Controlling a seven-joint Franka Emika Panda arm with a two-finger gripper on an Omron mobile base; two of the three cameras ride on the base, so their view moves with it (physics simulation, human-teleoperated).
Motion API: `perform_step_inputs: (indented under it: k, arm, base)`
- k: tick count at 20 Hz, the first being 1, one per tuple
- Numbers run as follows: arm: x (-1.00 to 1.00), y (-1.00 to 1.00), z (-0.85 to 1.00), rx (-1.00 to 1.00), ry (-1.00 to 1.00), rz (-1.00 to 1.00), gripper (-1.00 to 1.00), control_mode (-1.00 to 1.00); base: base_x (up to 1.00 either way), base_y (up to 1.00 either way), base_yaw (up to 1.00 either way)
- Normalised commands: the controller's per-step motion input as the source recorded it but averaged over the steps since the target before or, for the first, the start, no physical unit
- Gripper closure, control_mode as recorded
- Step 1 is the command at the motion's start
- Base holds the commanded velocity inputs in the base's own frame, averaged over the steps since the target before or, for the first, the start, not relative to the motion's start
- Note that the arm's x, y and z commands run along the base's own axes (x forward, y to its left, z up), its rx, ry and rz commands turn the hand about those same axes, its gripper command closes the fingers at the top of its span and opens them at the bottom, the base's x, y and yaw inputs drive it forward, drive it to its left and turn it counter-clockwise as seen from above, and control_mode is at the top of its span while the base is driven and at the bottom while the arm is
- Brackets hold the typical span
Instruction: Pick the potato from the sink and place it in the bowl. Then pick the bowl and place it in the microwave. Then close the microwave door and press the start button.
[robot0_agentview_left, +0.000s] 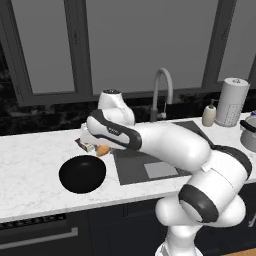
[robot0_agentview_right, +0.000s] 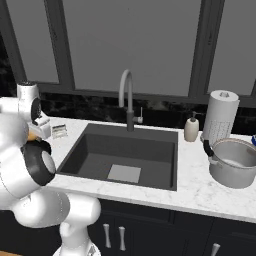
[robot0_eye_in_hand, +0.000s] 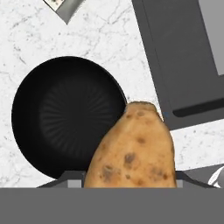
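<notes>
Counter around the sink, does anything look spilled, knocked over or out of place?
Nothing stands out. The potato is held in the tool above the counter beside the black bowl, which sits upright and empty. The sink holds nothing.

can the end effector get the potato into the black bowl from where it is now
Probably yes. The end effector is shut on the potato, held above the counter beside the sink. In the hand view the bowl lies open just below, and nothing sits between potato and bowl.
</notes>
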Motion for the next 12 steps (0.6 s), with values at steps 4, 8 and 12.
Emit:
perform_step_inputs:
  k: [4,8,12]
  arm:
    - [0.36,0.68,-0.16,-0.06,0.04,0.00,1.00,-1.00]
    - [0.21,0.50,-0.38,-0.10,0.02,0.00,1.00,-1.00]
    - [0.06,0.31,-0.53,-0.13,0.00,0.00,1.00,-1.00]
  base:
    - [0.00,0.00,0.00]
    - [0.00,0.00,0.00]
    - [0.00,0.00,0.00]
